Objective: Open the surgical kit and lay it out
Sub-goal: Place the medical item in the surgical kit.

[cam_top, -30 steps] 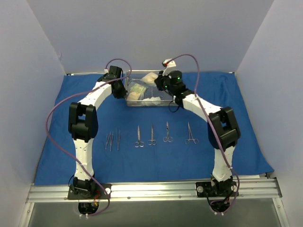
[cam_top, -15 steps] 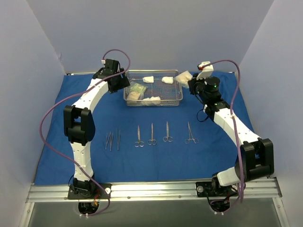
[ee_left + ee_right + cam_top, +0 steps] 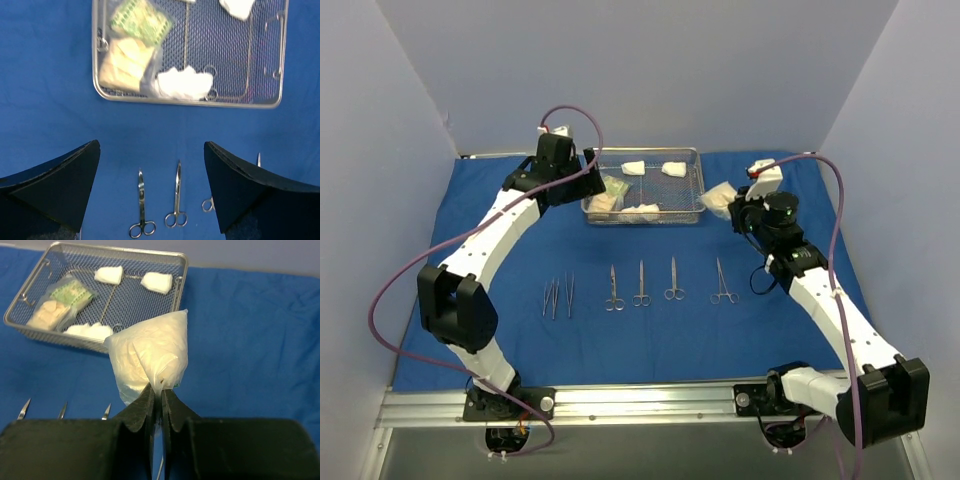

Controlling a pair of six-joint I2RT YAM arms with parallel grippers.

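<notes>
Pinching a clear packet point(image 3: 150, 357) just right of the tray point(image 3: 665, 192), the right gripper point(image 3: 156, 390) shows its grip plainly in its wrist view. The left gripper point(image 3: 151, 145), jaws spread wide, hangs over the tray's near left corner. Overhead, steel tools point(image 3: 641, 285) line up nearer than the tray on blue cloth point(image 3: 650, 345), with pale walls point(image 3: 640, 70) around.

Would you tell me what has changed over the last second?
The right gripper carried a white packet out of the wire tray, rightward, over the cloth, still pinching it. The left gripper opened by the tray's left end. The tray and the row of instruments stayed put.
</notes>
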